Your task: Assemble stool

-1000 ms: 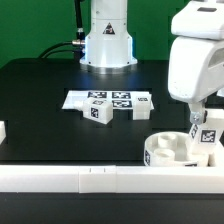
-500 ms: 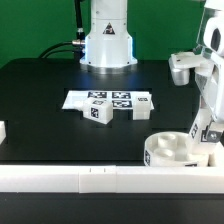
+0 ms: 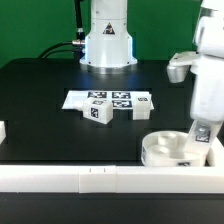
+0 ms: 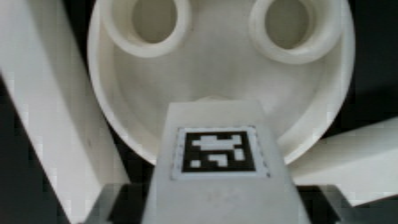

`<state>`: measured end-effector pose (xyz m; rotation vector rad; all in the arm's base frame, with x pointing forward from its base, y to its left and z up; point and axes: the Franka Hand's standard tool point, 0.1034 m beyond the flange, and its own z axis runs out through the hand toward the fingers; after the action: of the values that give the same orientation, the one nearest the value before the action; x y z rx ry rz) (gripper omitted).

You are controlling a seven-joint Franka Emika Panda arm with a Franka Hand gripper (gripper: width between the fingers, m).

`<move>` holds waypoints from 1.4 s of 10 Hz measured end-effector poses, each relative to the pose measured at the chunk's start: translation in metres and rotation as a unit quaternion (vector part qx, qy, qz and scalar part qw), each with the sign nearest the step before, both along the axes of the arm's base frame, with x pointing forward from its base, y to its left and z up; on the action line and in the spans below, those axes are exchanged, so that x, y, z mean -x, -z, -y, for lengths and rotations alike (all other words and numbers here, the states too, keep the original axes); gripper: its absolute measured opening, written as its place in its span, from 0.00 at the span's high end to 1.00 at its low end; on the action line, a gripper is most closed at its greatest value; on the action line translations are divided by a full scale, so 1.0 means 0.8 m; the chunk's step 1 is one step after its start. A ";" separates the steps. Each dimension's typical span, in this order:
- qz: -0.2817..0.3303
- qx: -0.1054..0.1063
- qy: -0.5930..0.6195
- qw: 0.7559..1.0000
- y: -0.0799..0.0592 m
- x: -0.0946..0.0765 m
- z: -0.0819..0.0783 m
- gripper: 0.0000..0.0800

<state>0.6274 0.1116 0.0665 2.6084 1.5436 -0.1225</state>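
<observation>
White arm (image 3: 207, 85) reaches straight down, gripper (image 3: 203, 133) clamped on a leg (image 4: 217, 150) over the seat (image 3: 163, 151).

You've got a black table (image 3: 40, 90). The marker board (image 3: 110, 98) lies flat mid-scene. One loose leg (image 3: 97, 113) and a second leg (image 3: 141, 110) sit at its near edge. The round seat (image 3: 165, 150) is on the exterior view's right, just behind the long border rail (image 3: 90, 178) along the front. The arm base (image 3: 107, 45) stands at the back.
</observation>
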 end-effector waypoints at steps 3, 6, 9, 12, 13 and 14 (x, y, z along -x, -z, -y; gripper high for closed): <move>0.012 0.010 0.206 0.978 -0.011 -0.009 0.002 0.58; 0.024 0.014 0.296 0.955 -0.008 -0.008 0.002 0.58; 0.013 0.021 0.538 0.842 -0.011 -0.026 0.019 0.58; 0.034 0.022 0.610 0.791 -0.009 -0.028 0.026 0.58; 0.037 0.024 0.631 0.774 -0.008 -0.028 0.027 0.58; 0.046 0.030 0.680 0.732 -0.008 -0.028 0.033 0.58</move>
<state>0.6495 0.0855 0.0725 2.9456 -0.6518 -0.1265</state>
